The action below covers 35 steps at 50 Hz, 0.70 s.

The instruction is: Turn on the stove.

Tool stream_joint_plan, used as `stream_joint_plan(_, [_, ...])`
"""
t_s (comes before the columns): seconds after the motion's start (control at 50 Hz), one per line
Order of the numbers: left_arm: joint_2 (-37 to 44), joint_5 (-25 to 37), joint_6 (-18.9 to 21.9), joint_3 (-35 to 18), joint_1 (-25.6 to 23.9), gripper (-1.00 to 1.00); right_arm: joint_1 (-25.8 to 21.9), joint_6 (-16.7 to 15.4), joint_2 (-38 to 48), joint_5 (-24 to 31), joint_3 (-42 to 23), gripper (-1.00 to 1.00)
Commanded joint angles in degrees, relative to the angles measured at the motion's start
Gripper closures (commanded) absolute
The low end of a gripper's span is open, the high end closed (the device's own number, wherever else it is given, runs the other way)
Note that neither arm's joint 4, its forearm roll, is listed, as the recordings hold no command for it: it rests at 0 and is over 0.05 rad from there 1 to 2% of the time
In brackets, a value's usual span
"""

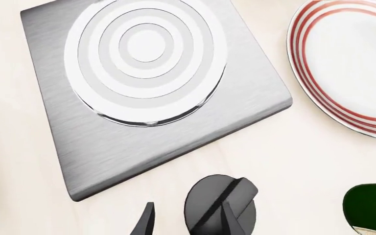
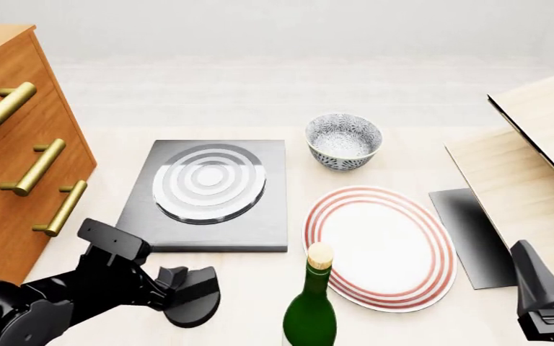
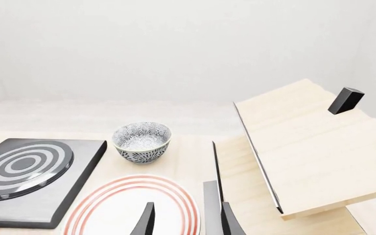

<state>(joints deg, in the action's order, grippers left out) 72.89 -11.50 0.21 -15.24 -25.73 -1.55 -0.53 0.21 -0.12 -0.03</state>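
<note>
Left gripper (image 1: 188, 223) sits low-centre, jaws parted, one finger over the black oval ridged knob (image 1: 222, 203). Straddle the ridge squarely, close, then twist. Right gripper (image 3: 186, 220) idles, jaws apart, empty.

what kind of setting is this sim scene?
Likely a kitchen counter mock-up: a hotplate with its black knob, a red-striped plate beside a patterned bowl, and a green bottle on a pale table.

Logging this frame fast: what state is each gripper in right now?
Left gripper: open, fingers apart at the black oval knob with its raised ridge, not clamped on it.
Right gripper: open, holding nothing.
</note>
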Motion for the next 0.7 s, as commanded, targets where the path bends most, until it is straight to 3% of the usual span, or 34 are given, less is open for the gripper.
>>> stream_joint_plan(0.02, [-3.9, 2.4, -0.5, 2.1, -1.0, -1.00, 0.0, 0.0, 0.1, 0.1, 0.0, -1.00])
stream_joint_plan(0.44, [-12.5, 8.4, -2.5, 2.2, -3.4, -1.00, 0.0, 0.0, 0.1, 0.1, 0.0, -1.00])
stream_joint_plan(0.7, [-25.7, 20.1, -2.3, -0.4, -1.7, -1.00, 0.0, -0.1, 0.1, 0.0, 0.0, -1.00])
